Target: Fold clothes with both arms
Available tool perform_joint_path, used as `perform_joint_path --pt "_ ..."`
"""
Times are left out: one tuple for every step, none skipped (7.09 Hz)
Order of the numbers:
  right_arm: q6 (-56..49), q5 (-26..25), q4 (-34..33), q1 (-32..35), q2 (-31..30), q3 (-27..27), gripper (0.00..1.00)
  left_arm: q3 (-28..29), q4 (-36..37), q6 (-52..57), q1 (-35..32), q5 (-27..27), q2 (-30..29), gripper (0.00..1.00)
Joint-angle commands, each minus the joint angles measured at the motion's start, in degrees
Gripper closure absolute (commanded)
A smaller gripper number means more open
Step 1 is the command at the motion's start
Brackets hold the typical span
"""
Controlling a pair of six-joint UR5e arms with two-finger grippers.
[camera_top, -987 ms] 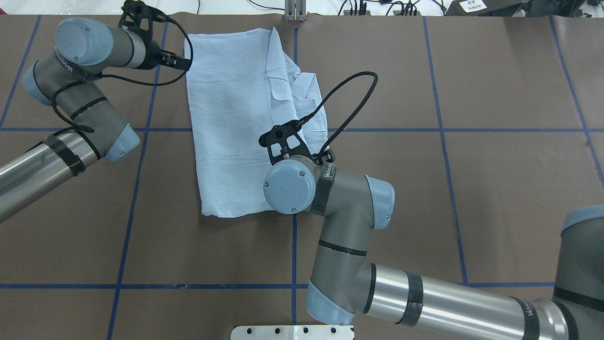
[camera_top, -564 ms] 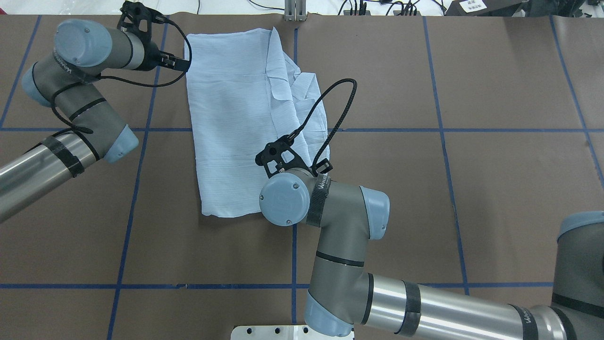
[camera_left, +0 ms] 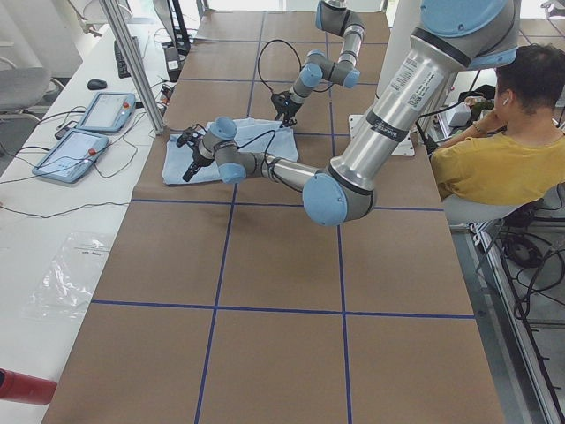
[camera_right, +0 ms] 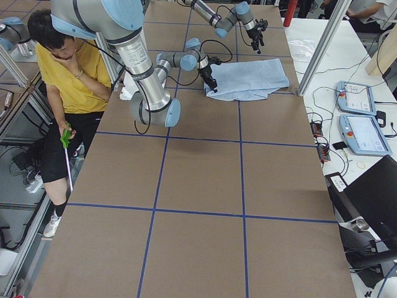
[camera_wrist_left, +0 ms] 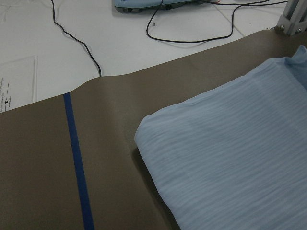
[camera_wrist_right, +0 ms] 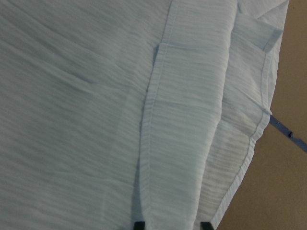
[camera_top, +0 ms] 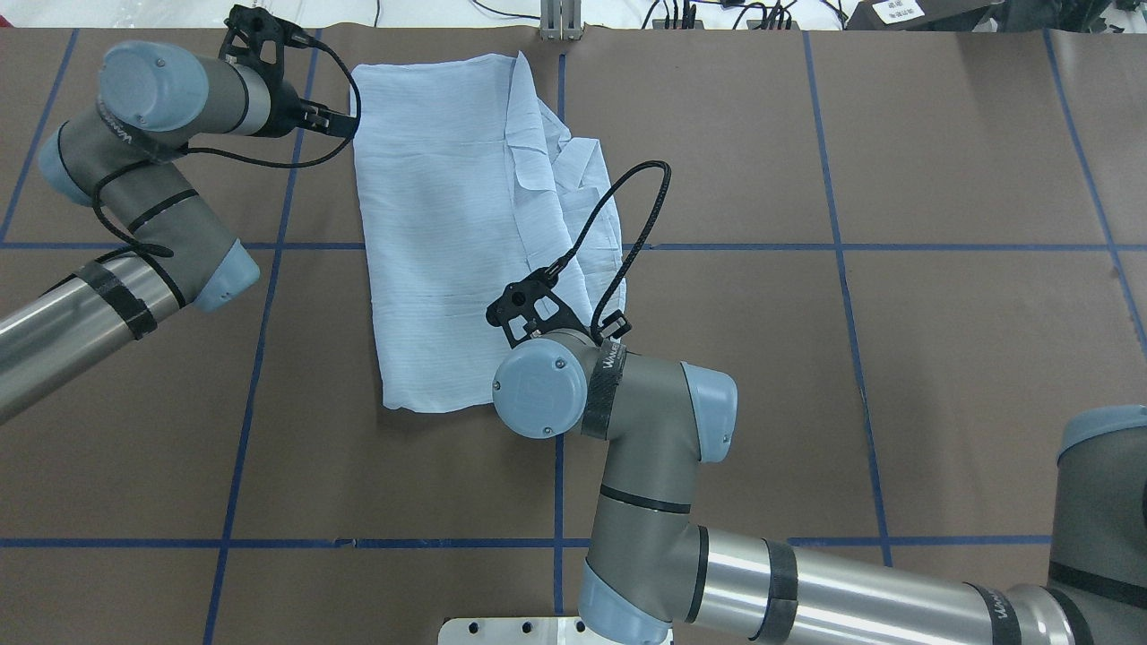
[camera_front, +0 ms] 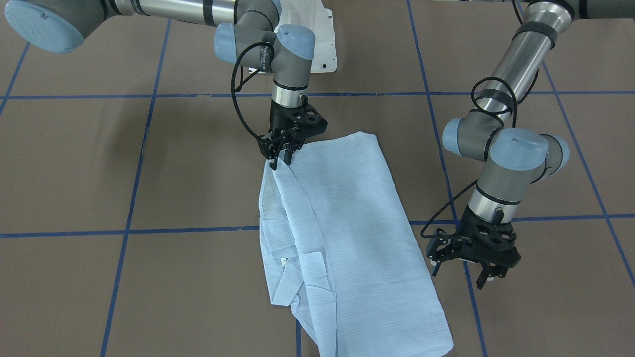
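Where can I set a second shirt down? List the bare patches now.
Bare mat: everything to the robot's right of the shirt, and the near-left squares before the shirt. Crowded: two shirt corners, where left gripper and right gripper sit.

The shirt (camera_top: pixel 448 224) lies flat on the surface (camera_top: pixel 896 358); left fingers (camera_front: pixel 482 281) just beside its far left corner, right fingers (camera_front: pixel 288 156) at its near right corner

The right claw (camera_right: pixel 212 86) sits at a corner of the shirt (camera_right: pixel 251 77), the left claw (camera_right: pixel 256 45) beyond it.
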Motion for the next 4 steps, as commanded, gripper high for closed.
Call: perform_joint_path --pt "0.06 -0.01 0.09 -0.05 0.03 -0.04 0.65 0.0 -0.15 -0.37 0.09 0.01 0.0 0.0" --pt "0.06 -0.01 0.18 -0.05 -0.23 -0.13 0.65 0.0 -0.15 -0.46 0.09 0.01 0.0 0.0" --pt "0.15 -0.01 0.35 -0.05 -0.49 -0.13 0.65 0.0 -0.15 -0.46 0.09 0.01 0.0 0.0" --pt "0.41 -0.01 0.35 -0.05 -0.41 -0.13 0.75 0.0 -0.15 -0.46 0.09 0.01 0.0 0.0"
